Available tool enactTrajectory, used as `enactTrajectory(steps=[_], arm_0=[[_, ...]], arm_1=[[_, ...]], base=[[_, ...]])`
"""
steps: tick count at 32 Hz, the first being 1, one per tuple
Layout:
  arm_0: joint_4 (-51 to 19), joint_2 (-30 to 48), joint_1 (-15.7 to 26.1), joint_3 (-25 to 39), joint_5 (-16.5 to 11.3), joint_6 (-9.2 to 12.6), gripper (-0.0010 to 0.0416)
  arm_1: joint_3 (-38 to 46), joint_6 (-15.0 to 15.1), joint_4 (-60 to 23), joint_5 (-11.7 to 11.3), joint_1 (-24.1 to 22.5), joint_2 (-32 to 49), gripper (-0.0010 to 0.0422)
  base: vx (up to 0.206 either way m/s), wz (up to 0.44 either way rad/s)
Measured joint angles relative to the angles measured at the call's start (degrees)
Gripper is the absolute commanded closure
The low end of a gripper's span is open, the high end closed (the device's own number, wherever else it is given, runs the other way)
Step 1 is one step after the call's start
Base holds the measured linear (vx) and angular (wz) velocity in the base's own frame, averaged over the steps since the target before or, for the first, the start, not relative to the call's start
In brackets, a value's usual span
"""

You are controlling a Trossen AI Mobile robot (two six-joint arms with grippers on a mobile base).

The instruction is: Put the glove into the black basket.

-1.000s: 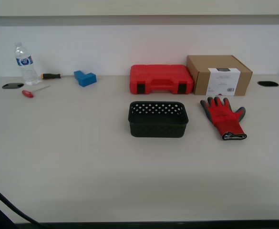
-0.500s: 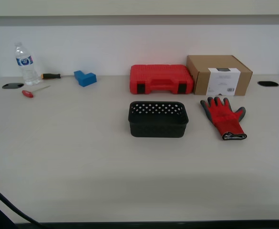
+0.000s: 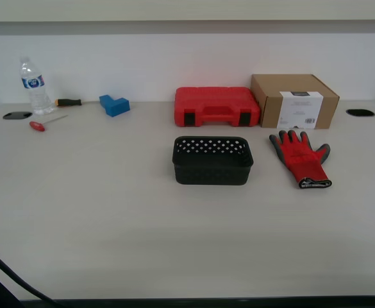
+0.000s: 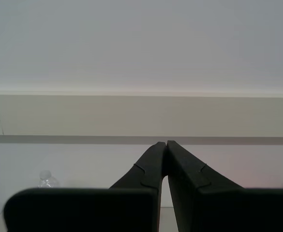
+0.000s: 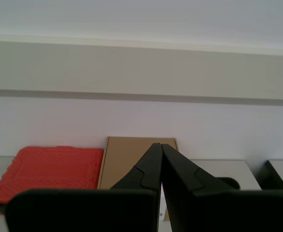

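The red glove [image 3: 302, 158] with dark grey fingertips lies flat on the table at the exterior view's right, cuff toward the front. The black basket [image 3: 213, 160] stands just to its left, near the table's middle. Neither arm shows in the exterior view. My first gripper [image 5: 161, 146] is shut and empty, held high and pointing at the back wall. My second gripper [image 4: 166, 144] is also shut and empty, pointing at the wall. The glove and the basket do not show in either wrist view.
A red plastic case [image 3: 216, 106] and a cardboard box [image 3: 294, 101] stand behind the basket and glove; both show in the first wrist view [image 5: 49, 169] [image 5: 131, 159]. A water bottle [image 3: 33, 86], a blue block [image 3: 114, 104] and screwdrivers [image 3: 43, 124] lie at the back left.
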Motion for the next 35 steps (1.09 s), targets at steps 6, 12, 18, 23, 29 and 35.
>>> enactTrajectory(steps=[6,12,18,23,29,35], arm_0=[[-4.7,4.94,-0.48,0.74,0.02,0.17,0.0405],[-7.91,9.57,-3.3,0.72,0.02,1.49,0.0405],[-10.91,14.01,-6.45,0.7,-2.45,1.55,0.0405],[-11.04,17.57,-6.64,0.7,-3.72,1.77,0.0405],[-10.93,23.12,-6.64,0.85,-7.39,1.92,0.0405],[-10.91,27.28,-6.64,1.46,-9.64,2.6,0.0405]], arm_1=[[0.0,-0.02,0.0,0.0,0.0,0.0,0.0412],[0.0,0.0,0.0,0.0,0.0,0.0,0.0412],[0.0,0.0,0.0,0.0,0.0,0.0,0.0412],[0.0,0.0,0.0,0.0,0.0,0.0,0.0412],[0.0,0.0,-0.02,0.0,0.0,0.0,0.0412],[0.0,0.0,-0.02,0.0,0.0,0.0,0.0412]], base=[[0.0,0.0],[0.0,0.0],[0.0,0.0],[0.0,0.0],[0.0,0.0],[0.0,0.0]])
